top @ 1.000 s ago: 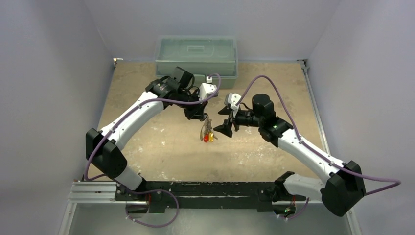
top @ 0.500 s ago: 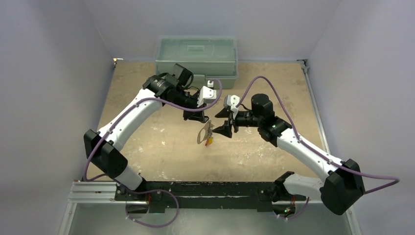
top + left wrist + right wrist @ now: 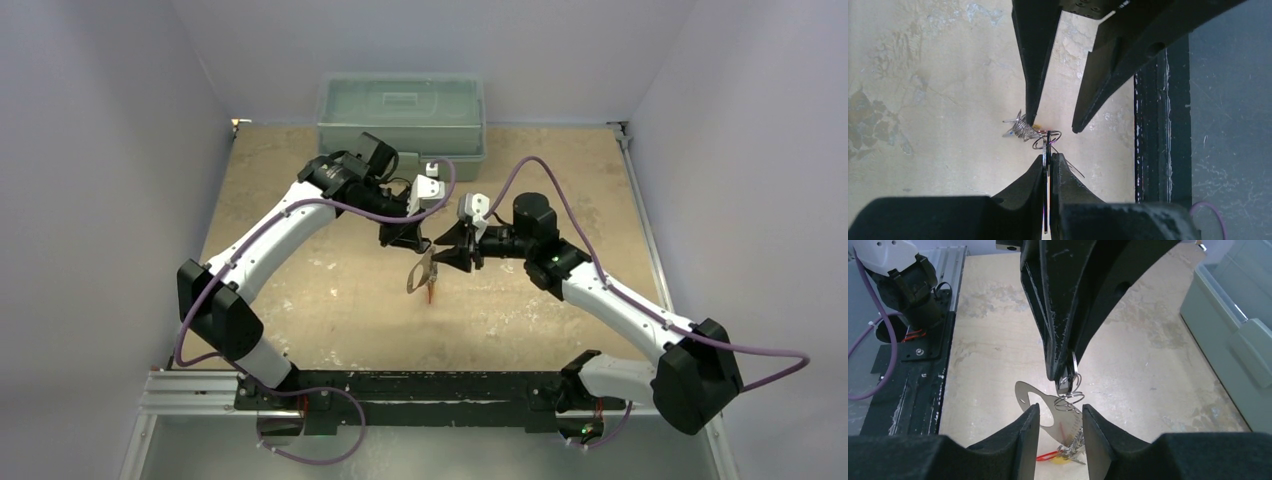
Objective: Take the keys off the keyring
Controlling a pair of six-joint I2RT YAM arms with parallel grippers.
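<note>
My left gripper point(image 3: 408, 240) is shut on the top of the key bunch and holds it in the air over the middle of the table. In the left wrist view its jaws point(image 3: 1048, 156) pinch a thin flat piece beside small wire rings point(image 3: 1047, 140). The keyring point(image 3: 1029, 392), a grey oval loop, hangs below the left gripper point(image 3: 1063, 380). The keys point(image 3: 1068, 452), with red and yellow tags, dangle lowest. My right gripper point(image 3: 1060, 407) is open. Its fingers straddle the bunch's top by the small wire rings without touching it. From above it point(image 3: 450, 252) sits just right of the keyring point(image 3: 420, 272).
A grey-green lidded bin point(image 3: 402, 112) stands at the back of the table. The black base rail point(image 3: 420, 385) runs along the near edge and shows in the left wrist view point(image 3: 1160, 125). Grey walls close in the left and right sides.
My right gripper has hardly moved but is closing, and its open fingers now reach round the hanging bunch. The bunch has swung and turned a little under my left gripper.
</note>
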